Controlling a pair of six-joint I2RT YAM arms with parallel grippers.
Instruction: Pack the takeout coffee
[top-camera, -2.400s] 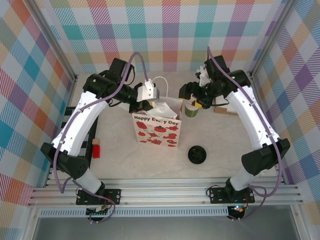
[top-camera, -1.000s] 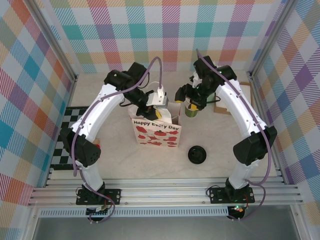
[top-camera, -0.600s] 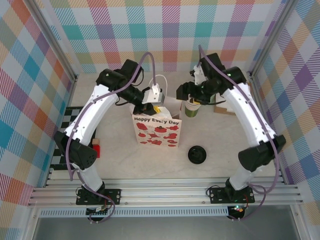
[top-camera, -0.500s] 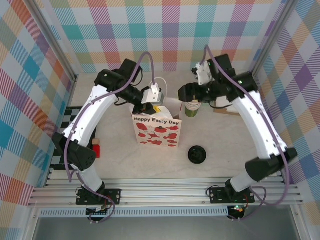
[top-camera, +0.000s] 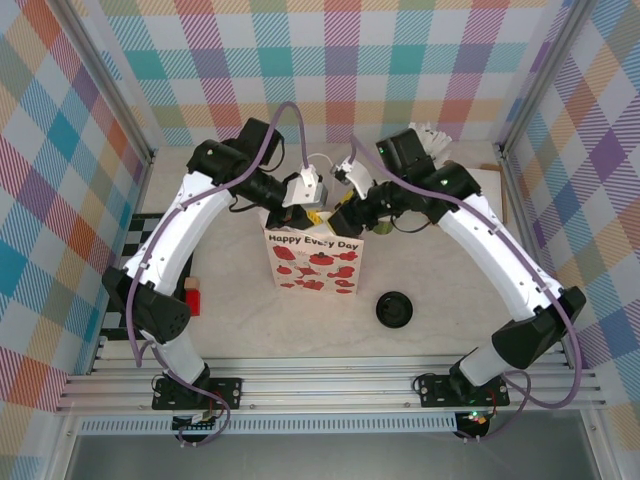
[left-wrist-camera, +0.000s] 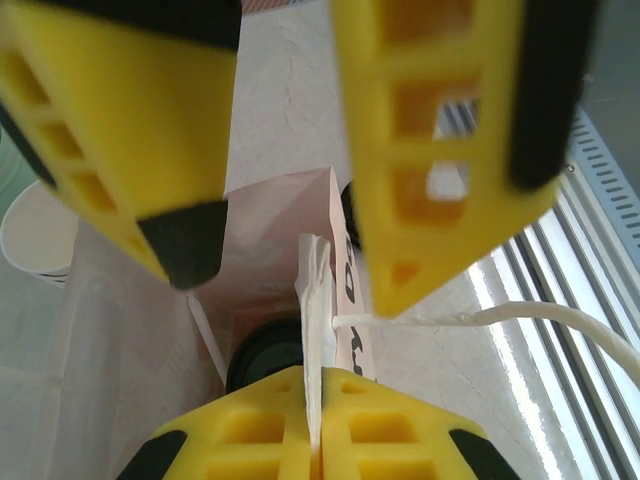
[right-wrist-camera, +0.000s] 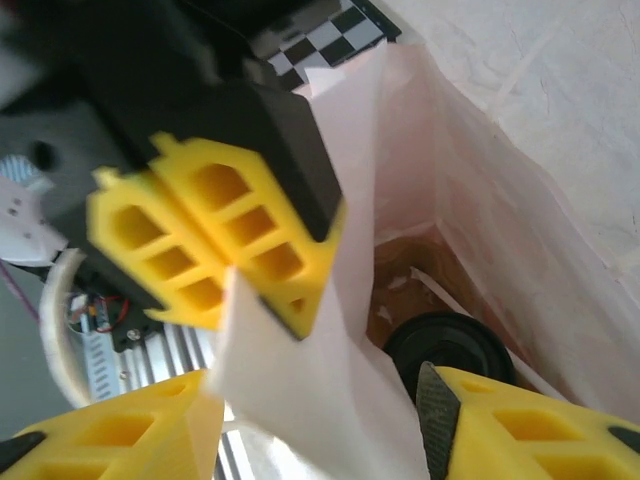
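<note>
Two pincers: at the mouth of the white paper gift bag with red prints (top-camera: 313, 262).
Left pincer (left-wrist-camera: 318, 388): still clamped on the bag's rim.
Right pincer (right-wrist-camera: 310, 388): jaws apart, swung over from the bag's right.
Takeout coffee cup with round black plastic lid (right-wrist-camera: 445, 345): inside the bag.

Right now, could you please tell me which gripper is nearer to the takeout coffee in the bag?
Right. The right gripper hangs over the mouth of the paper bag, jaws apart above the takeout coffee inside; the left gripper sits aside, jaws pinching the bag's rim.
</note>
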